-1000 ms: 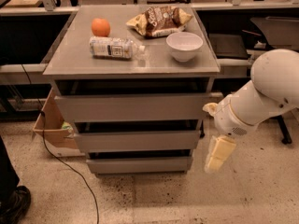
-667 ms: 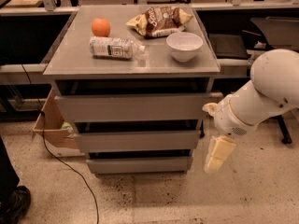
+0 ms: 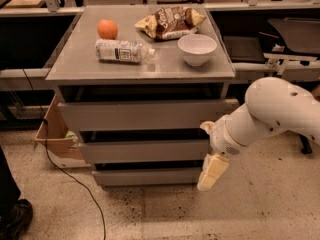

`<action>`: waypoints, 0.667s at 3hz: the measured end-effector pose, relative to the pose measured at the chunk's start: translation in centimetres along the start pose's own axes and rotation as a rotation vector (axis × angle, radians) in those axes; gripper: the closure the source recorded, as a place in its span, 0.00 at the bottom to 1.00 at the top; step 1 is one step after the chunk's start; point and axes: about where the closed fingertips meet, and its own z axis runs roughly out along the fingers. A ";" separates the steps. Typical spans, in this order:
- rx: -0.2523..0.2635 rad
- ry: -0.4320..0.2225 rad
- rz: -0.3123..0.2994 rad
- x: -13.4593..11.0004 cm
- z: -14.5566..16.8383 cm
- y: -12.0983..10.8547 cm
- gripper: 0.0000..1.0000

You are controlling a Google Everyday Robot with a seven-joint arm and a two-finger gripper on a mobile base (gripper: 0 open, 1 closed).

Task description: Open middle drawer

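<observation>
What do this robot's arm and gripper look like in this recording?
The arm is smooth glossy white, with a bulbous rounded joint tapering to a cylindrical wrist. The gripper, near the right end of the middle drawer, is cream-yellow and blocky. No cables show.

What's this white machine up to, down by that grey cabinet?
A robot's white arm holds its cream-coloured gripper beside the right end of the wide grey middle drawer front of a grey three-drawer cabinet. The drawer looks shut, none of its inside showing. An orange, a plastic bottle, a crisp bag and a white bowl sit on top.
</observation>
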 end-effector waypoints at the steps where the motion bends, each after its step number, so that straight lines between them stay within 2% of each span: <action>1: 0.006 -0.039 -0.007 -0.1 4.0 -0.5 0.00; 2: 0.028 -0.074 -0.011 -0.2 7.3 -1.5 0.00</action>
